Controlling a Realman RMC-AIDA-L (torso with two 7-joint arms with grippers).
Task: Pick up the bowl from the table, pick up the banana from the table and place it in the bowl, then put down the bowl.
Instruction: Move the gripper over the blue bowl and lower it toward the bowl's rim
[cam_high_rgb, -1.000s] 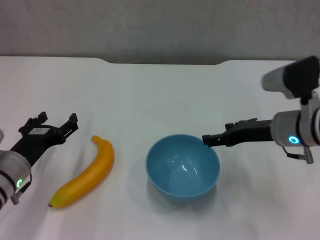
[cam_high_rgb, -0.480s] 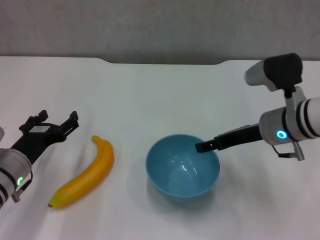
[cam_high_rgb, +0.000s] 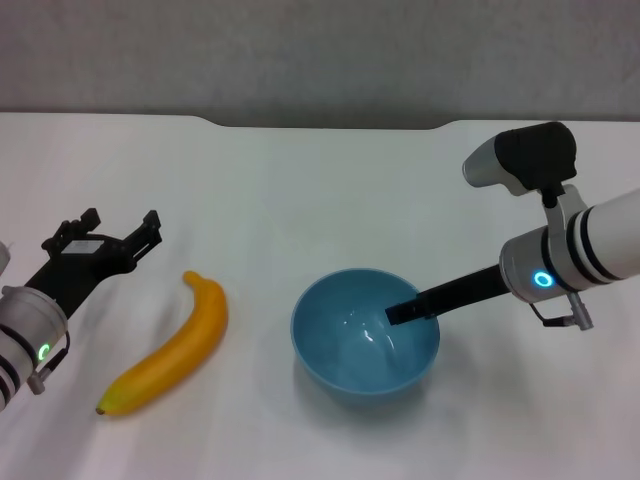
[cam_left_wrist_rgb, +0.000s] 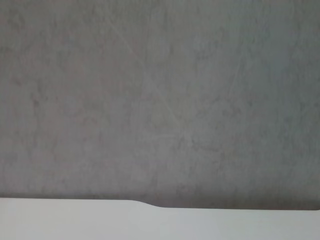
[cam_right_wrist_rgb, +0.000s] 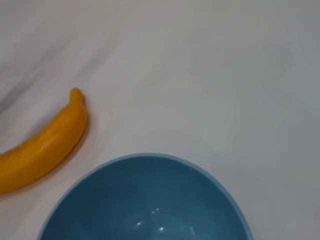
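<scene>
Since the earlier frame, right gripper (cam_high_rgb: 398, 313) has advanced from the bowl's rim to inside the bowl (cam_high_rgb: 340, 362); whether its fingers are open or closed cannot be told. The bowl holds nothing else. Banana (cam_high_rgb: 170, 347) lies on the table (cam_high_rgb: 320, 190), beyond the bowl from this gripper. Left gripper (cam_high_rgb: 118, 240), fingers spread, hovers near the banana's stem end.

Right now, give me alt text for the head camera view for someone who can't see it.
The right gripper reaches over the rim into a light-blue bowl standing on a white table. A yellow banana lies beside the bowl on the robot's left, untouched, with the open left gripper just beyond it.
</scene>
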